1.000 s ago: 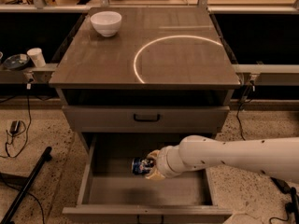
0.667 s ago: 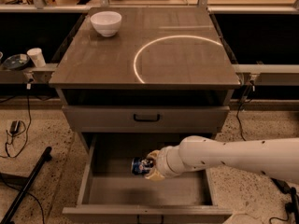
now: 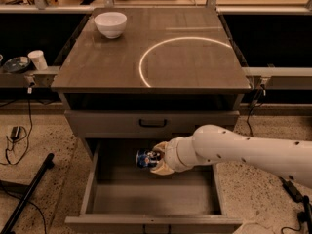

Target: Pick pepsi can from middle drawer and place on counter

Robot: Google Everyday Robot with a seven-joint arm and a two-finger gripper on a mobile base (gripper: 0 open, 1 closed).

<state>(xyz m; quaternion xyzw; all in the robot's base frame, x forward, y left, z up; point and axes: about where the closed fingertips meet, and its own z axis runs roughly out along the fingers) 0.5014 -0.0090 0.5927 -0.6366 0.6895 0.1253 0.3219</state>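
Observation:
The pepsi can (image 3: 145, 158) lies on its side, dark blue with white and red marks, over the back part of the open middle drawer (image 3: 151, 196). My gripper (image 3: 157, 160) comes in from the right on a white arm and is shut on the can, its tan fingers (image 3: 162, 168) above and below it. I cannot tell if the can touches the drawer floor. The counter (image 3: 161, 52) is the glossy grey-brown cabinet top with a bright curved light reflection.
A white bowl (image 3: 110, 24) stands on the counter's back left. The closed top drawer front with a black bar handle (image 3: 152, 124) is just above the open drawer. A white cup (image 3: 37, 59) sits on a side shelf at left. Cables and a black pole (image 3: 24, 196) lie on the speckled floor.

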